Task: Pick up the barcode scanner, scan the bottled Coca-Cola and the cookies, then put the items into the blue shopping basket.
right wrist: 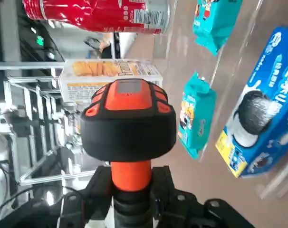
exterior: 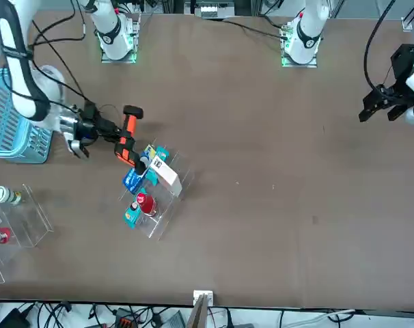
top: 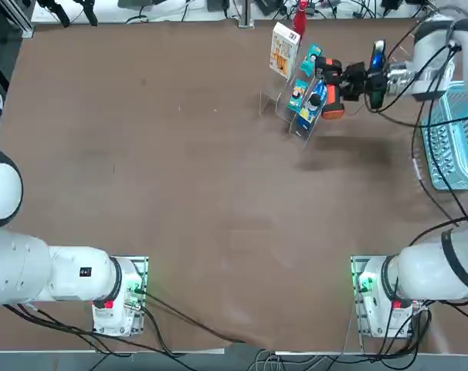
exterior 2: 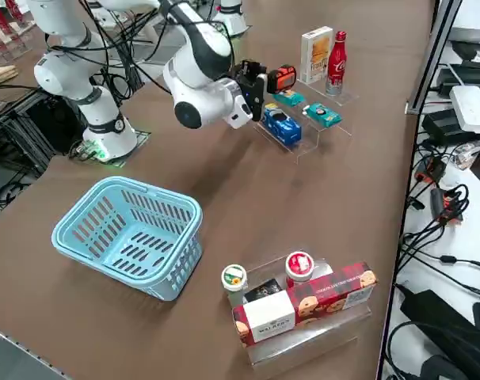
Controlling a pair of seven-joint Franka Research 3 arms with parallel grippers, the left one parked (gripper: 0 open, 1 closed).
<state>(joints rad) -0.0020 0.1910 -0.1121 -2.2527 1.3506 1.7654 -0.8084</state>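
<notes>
While the right pincer (top: 348,83) grips the barcode scanner (top: 332,91) by its orange-red handle, the first step of the task reads as done: the scanner is off the table and held level beside the clear display stand (top: 289,116). In the wrist view its black-and-orange head (right wrist: 128,118) points toward the goods, with the cookies (right wrist: 110,78) carton directly beyond it and the bottled Coca-Cola (right wrist: 96,15) next to the carton, barcode side showing. From the right side both stand upright at the far end of the stand, the cookies (exterior 2: 316,54) just beside the bottled Coca-Cola (exterior 2: 336,52), with the blue packet (exterior 2: 282,124) and teal packets (exterior 2: 322,115) nearer the arm. My reading is that scanning is under way or about to start; whether either item has been read cannot be told.

Packing is all still to do. The blue shopping basket (exterior 2: 133,235) sits empty on the table (top: 180,193), well apart from the stand, and neither item has left its place. The scanner would also have to be set down before the pincer can carry anything.
</notes>
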